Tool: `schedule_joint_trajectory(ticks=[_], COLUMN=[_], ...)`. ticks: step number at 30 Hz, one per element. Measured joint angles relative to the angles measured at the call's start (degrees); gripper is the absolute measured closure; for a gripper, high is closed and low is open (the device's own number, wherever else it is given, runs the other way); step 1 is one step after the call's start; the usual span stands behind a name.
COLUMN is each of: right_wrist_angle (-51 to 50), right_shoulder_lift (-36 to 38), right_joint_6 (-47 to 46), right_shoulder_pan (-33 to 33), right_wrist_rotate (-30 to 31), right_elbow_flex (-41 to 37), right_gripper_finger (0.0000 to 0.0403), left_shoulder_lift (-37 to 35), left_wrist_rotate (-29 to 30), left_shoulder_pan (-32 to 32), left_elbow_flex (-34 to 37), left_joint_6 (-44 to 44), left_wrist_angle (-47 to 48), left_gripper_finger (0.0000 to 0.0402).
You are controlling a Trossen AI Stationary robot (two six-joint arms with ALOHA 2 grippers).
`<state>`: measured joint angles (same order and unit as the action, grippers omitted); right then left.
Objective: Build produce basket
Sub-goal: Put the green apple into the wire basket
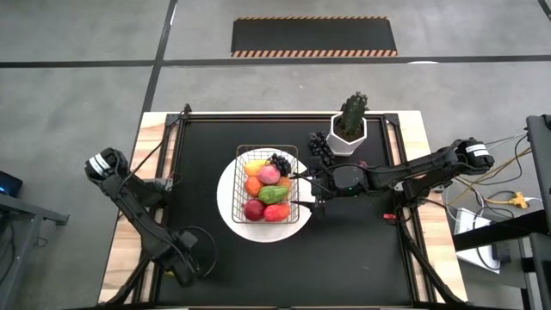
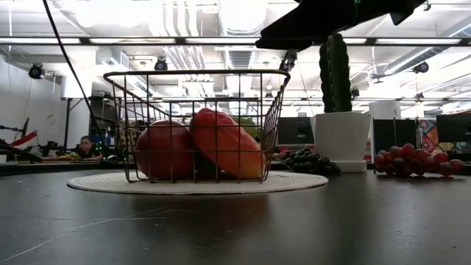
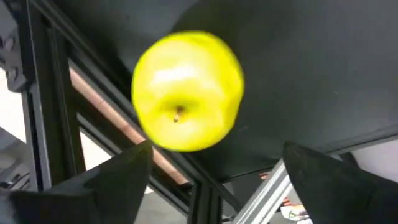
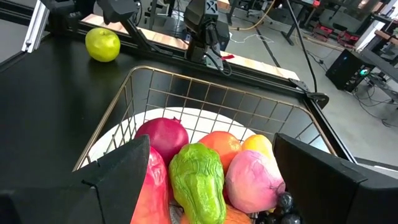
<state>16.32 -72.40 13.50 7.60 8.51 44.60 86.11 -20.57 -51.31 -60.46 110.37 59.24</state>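
One basket [image 1: 268, 185], one green apple [image 4: 102, 44], two grape bunches outside.

Both grippers [image 1: 184, 275] [image 1: 303, 189] (fingers apart)

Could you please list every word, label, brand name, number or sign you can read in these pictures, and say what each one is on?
None: no readable text shows in any view.
The basket, the fruit in it, the green apple and the white plant pot carry no visible lettering.
The striped floor mat has only a hazard border, no words.
Screens and gear in the room behind are too small to read.
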Motion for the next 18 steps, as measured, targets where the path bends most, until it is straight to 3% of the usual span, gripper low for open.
schedule_joint_trajectory(ticks=[6,18], right_wrist_angle=[-0.6,-1.0], right_shoulder_lift=[0.0,0.0], right_joint_6=[0.0,0.0], right_shoulder_pan=[0.0,0.0], right_wrist_rotate=[0.0,0.0], right_elbow_flex=[0.0,0.0], right_gripper_finger=[0.0074,0.0074], left_shoulder_lift=[0.0,0.0], left_wrist_rotate=[-0.4,2.1], left_shoulder_pan=[-0.6,-0.9], left_elbow_flex=[0.5,3.9], left_joint_6=[1.0,-1.2], left_wrist_angle=[-0.5,-0.8], left_gripper_finger=[0.0006,0.0006])
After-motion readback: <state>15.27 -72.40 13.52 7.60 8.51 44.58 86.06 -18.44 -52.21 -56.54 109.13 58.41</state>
